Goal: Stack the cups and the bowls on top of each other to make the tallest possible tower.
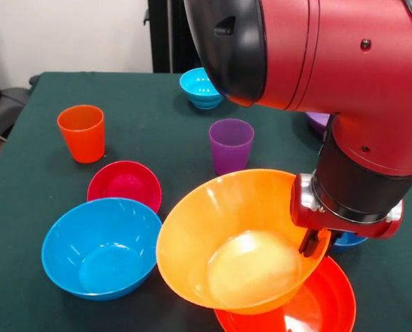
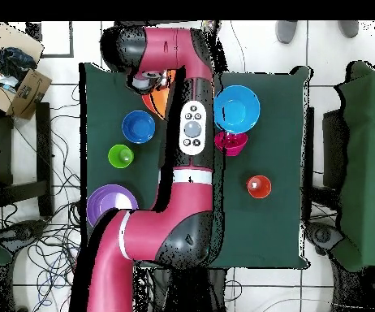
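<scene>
My gripper [image 1: 315,243] is shut on the right rim of the large yellow-orange bowl [image 1: 227,235]. It holds the bowl tilted toward the camera, over the orange-red bowl [image 1: 316,308] at the front edge; I cannot tell if they touch. The sky-blue bowl [image 1: 101,247] and the small magenta bowl [image 1: 124,183] stand to the left. The orange cup [image 1: 81,131] and the purple cup [image 1: 231,144] stand upright behind. The cyan bowl [image 1: 200,88] is at the back. The dark blue bowl [image 2: 139,127], lime green cup [image 2: 120,155] and purple bowl [image 2: 109,201] show in the overhead view.
The arm's big red and black body [image 1: 316,48] hangs over the right half of the table [image 1: 151,131] and hides much of it. In the overhead view the arm [image 2: 192,130] covers the table's middle. Boxes [image 2: 24,85] and cables lie on the floor beside the table.
</scene>
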